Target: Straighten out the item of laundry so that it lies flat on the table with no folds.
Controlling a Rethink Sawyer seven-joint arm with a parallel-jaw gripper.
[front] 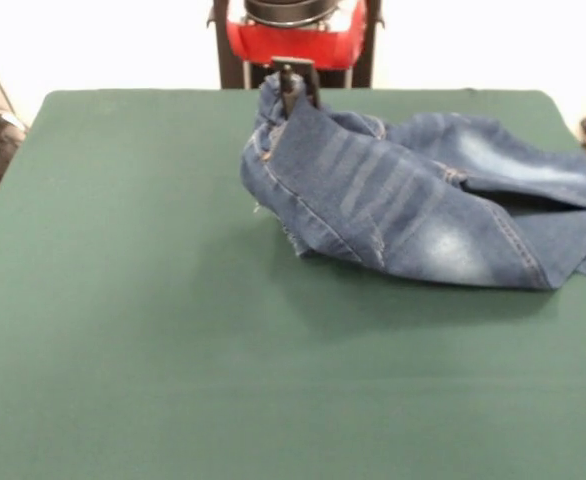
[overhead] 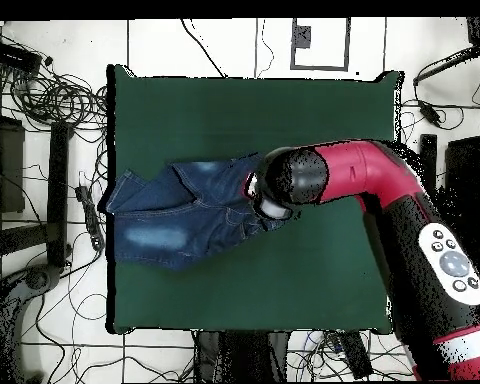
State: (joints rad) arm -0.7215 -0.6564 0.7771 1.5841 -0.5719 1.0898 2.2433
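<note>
One pair of jeans (front: 423, 210) lies crumpled by the counter (front: 153, 330) edge. Its lifted end hangs clamped in the single hand (front: 293, 85).

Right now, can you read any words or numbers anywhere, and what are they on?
No words or numbers can be read.
The arm has a pale panel of round buttons; any marks on them are too small to read.
The jeans show no readable label.
The table is plain green.

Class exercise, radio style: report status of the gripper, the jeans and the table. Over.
Gripper at the jeans' raised corner, gripping it. Jeans bunched and folded, not flat, running off one table edge. Nothing else on the cloth.
</note>
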